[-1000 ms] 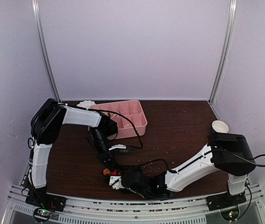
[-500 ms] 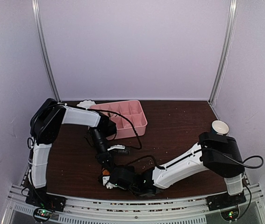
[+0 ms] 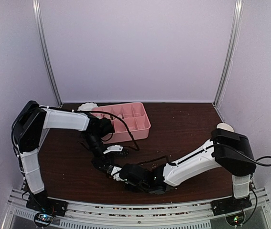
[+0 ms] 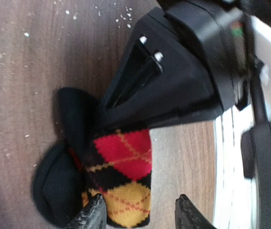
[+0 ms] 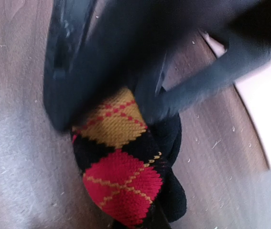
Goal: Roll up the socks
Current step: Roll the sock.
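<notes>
One of the socks (image 4: 121,183), black with red and yellow argyle diamonds, lies bunched on the brown table. My left gripper (image 4: 141,217) is open at its yellow end. One of its fingertips (image 4: 94,214) touches the fabric and the other stands apart over bare wood. My right gripper (image 5: 147,223) is shut on the sock's (image 5: 118,164) red end, and its black body (image 4: 173,81) covers that end in the left wrist view. In the top view both grippers (image 3: 107,166) (image 3: 119,172) meet near the front edge and hide the sock.
A pink compartment tray (image 3: 125,121) stands behind the left arm, with a white scalloped piece (image 3: 88,106) beside it. A small white bowl (image 3: 224,127) sits at the right behind the right arm. The table's front rail (image 4: 231,157) runs close to the sock.
My left gripper has opened and let go of the sock. My right gripper has shut on the sock's red end.
</notes>
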`<state>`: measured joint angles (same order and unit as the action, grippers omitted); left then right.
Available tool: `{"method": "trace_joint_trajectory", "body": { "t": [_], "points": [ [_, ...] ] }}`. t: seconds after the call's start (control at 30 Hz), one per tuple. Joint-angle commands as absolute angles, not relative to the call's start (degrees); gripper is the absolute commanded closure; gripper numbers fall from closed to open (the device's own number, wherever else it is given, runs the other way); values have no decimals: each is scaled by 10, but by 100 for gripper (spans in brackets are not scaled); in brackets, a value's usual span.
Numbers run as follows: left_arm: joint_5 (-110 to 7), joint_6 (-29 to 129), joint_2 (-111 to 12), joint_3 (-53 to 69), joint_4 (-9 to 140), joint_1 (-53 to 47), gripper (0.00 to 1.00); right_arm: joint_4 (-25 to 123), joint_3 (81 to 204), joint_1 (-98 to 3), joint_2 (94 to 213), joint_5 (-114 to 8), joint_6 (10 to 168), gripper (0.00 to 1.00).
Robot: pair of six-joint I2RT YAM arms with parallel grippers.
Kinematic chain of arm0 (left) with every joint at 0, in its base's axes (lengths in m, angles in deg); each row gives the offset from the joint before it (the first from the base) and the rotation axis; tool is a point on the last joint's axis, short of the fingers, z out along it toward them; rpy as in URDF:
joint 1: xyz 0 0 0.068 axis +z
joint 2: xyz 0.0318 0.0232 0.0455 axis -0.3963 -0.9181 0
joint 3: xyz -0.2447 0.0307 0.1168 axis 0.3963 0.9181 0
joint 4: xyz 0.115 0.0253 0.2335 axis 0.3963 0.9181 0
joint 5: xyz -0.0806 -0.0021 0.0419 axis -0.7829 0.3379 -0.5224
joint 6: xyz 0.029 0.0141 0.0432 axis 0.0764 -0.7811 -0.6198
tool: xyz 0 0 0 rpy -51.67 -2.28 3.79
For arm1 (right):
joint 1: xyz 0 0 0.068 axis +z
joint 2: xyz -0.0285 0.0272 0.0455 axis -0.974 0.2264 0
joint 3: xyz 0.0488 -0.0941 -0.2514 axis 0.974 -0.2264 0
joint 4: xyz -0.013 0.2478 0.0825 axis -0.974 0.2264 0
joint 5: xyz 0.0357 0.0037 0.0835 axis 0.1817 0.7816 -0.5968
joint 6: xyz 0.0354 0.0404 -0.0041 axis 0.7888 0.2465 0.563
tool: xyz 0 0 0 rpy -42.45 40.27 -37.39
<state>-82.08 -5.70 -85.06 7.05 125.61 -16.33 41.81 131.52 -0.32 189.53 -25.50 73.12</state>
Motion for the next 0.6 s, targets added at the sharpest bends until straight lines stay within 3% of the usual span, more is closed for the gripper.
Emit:
{"method": "trace_joint_trajectory", "body": {
  "t": [0.0,0.57],
  "points": [
    [-818,-74,-805,99,1222,-159,50,473,1267,-11,1899,-313,823,100],
    [-773,-56,-788,102,1179,-189,57,266,1189,-78,1829,-525,1021,100]
  ]
}}
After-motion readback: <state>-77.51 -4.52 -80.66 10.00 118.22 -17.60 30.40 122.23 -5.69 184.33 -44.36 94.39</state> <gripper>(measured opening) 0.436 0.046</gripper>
